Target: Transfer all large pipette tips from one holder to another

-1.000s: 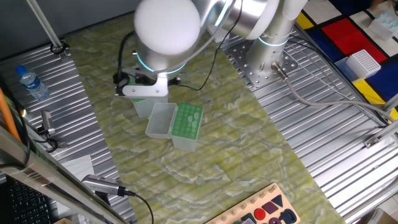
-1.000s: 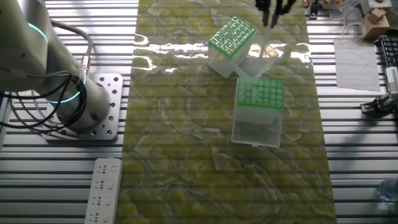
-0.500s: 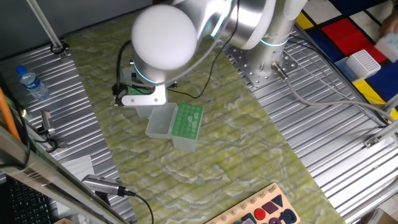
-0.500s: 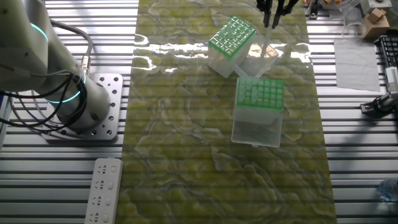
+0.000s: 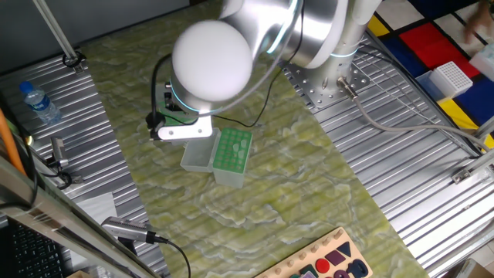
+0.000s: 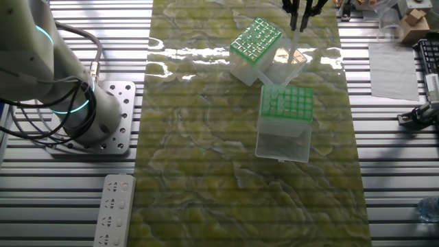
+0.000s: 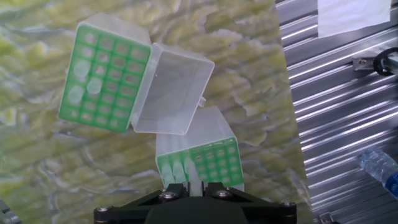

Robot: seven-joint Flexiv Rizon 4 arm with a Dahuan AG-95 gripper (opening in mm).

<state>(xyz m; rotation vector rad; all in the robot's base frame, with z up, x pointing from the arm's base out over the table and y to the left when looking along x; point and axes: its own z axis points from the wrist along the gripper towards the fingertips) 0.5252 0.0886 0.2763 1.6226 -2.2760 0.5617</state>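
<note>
1. While the gripper (image 7: 189,186) hangs over the near edge of one green-racked box (image 7: 202,158), its dark fingertips sit close together. Whether they pinch anything cannot be told.
2. Against this box, the large pipette tips (image 7: 180,167) show as pale cones in the rack columns just beside the fingertips. The rest of the rack's holes look pale green.
3. A second box (image 7: 106,74) lies just beyond the first, its clear lid (image 7: 171,93) swung open and touching the first box's clear wall. A few pale round tops show in its green grid.
4. Both boxes rest on a yellow-green marbled mat (image 6: 206,171).
5. Well away from the first box, off the mat, a water bottle (image 7: 379,168) lies on the ribbed metal. Its blue label is too small to read.
</note>
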